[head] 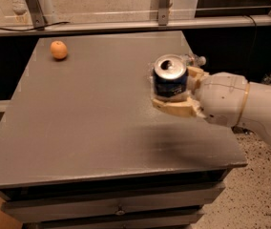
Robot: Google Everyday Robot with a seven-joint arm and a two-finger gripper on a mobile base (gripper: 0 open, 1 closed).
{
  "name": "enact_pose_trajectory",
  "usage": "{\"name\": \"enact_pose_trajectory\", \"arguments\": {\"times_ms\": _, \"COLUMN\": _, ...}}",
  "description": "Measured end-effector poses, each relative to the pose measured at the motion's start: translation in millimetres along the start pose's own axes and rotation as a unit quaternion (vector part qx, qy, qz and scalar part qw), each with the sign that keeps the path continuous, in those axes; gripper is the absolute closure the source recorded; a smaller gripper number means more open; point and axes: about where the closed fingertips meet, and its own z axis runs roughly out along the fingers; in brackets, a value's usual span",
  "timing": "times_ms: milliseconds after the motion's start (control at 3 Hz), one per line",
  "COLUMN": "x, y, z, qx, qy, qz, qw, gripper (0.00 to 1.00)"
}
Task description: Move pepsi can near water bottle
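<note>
The pepsi can [170,78] is dark blue with a silver top and stands upright in my gripper [177,94], raised above the grey table [92,113] at its right side. The gripper's cream fingers [176,108] are shut around the can's lower half. The water bottle [195,60] is almost wholly hidden behind the can and my white arm [243,104]; only its cap end and a bit of clear plastic show just behind and to the right of the can.
An orange [58,49] lies at the table's far left corner. A metal rail and posts [164,13] run behind the table. The table's right edge is just beneath my arm, with speckled floor [264,190] beyond.
</note>
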Motion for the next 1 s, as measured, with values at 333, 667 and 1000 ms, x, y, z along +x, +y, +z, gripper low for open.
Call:
{"name": "enact_pose_trajectory", "arguments": {"times_ms": 333, "x": 0.6, "y": -55.0, "z": -40.5, "qx": 0.072, "qy": 0.003, "qz": -0.021, "qw": 0.9972, "gripper": 1.0}}
{"name": "enact_pose_trajectory", "arguments": {"times_ms": 667, "x": 0.6, "y": -55.0, "z": -40.4, "qx": 0.072, "qy": 0.003, "qz": -0.021, "qw": 0.9972, "gripper": 1.0}}
{"name": "enact_pose_trajectory", "arguments": {"times_ms": 1000, "x": 4.1, "y": -77.8, "z": -39.7, "qx": 0.098, "qy": -0.003, "qz": -0.019, "qw": 0.995, "gripper": 1.0}}
